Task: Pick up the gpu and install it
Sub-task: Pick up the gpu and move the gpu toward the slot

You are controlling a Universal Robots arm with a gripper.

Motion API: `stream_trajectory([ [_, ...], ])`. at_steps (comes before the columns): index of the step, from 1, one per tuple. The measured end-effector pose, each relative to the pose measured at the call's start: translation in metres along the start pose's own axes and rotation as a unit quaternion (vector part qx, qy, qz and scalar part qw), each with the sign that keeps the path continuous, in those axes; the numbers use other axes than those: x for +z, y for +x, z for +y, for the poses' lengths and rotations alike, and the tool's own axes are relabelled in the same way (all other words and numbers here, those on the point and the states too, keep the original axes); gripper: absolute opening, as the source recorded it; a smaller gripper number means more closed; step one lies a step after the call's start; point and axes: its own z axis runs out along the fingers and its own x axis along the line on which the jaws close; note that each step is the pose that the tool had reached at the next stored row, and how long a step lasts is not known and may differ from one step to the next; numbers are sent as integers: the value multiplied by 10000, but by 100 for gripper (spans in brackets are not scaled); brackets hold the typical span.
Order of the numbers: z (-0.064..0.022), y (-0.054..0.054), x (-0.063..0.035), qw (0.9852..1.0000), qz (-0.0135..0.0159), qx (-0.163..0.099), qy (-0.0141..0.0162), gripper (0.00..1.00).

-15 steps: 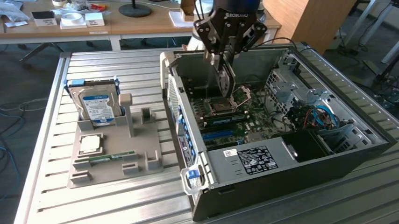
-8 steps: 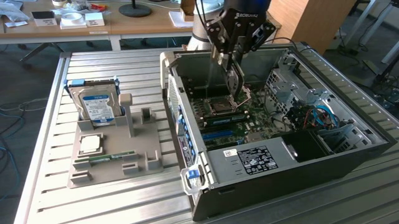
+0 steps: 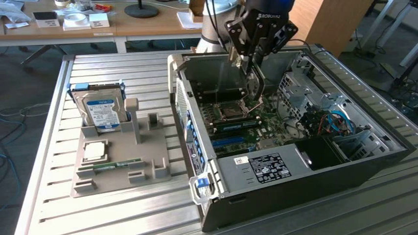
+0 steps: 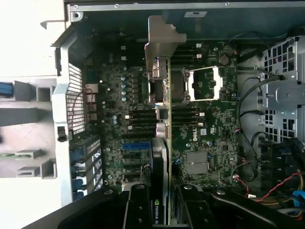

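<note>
My jaws are clamped on the thin dark gpu card [image 4: 162, 126], which hangs edge-down, metal bracket leading, above the green motherboard [image 4: 209, 129] inside the open black computer case [image 3: 326, 186]. I'd want it square over its slot, bracket toward the case wall, then press evenly.

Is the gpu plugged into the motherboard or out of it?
Out: the gripper holds the gpu on edge, raised above the motherboard in the open case.

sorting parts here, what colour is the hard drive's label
Blue and white label; best in the exterior view.
</note>
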Motion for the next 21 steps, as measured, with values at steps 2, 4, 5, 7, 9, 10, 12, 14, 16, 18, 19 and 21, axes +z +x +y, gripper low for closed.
stream_trajectory([
  [2, 3, -43, 1, 10000, 0, 0, 1, 27],
  [4, 5, -77, 2, 10000, 0, -1, 0, 27],
  [5, 5, -86, 1, 10000, 0, 0, 1, 27],
  [7, 5, -90, 2, 10000, 0, 0, 1, 27],
  [9, 6, -91, 2, 10000, 0, 0, 0, 27],
  [10, 6, -91, 2, 10000, 0, 0, 0, 27],
  [12, 6, -91, 2, 10000, 0, 0, 0, 27],
  [14, 6, -91, 2, 10000, 0, 0, 0, 27],
  [16, 6, -91, 2, 10000, 0, 0, 0, 27],
  [18, 6, -91, 2, 10000, 0, 0, 0, 27],
  [19, 6, -91, 2, 10000, 0, 0, 0, 27],
  [21, 6, -103, 3, 10000, 0, -1, 0, 27],
])
